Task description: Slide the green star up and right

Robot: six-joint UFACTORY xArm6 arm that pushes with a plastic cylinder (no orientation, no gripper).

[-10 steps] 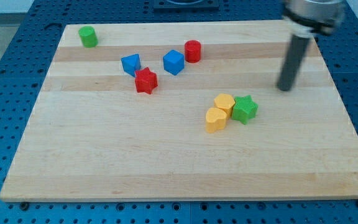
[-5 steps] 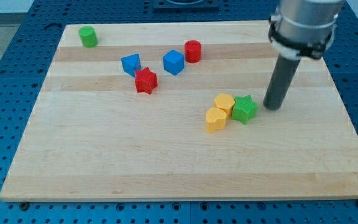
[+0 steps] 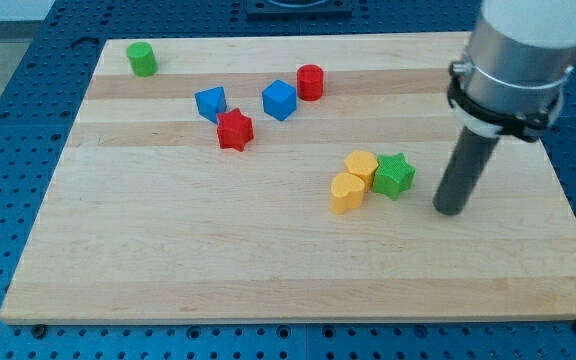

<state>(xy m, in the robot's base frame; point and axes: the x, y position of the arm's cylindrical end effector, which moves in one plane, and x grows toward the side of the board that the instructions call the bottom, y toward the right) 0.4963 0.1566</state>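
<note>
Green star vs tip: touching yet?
Apart. In the camera view a strip of bare board shows between my tip and the green star; the tip sits to the star's lower right.

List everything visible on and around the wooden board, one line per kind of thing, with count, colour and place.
green star block: 1, green, right of centre, against the yellow pair.
yellow blocks: 2, yellow, rounded shapes, touching each other, just left of the star.
red star block: 1, red, left of centre.
blue blocks: 2, one a cube and one triangular, blue, upper middle, either side above the red star.
red cylinder block: 1, red, upper middle, right of the blue blocks.
green cylinder block: 1, green, top left corner.
wooden board: 1, light wood, on a blue perforated base.
my tip: 1, dark rod end, lower right of the green star, apart from it.
</note>
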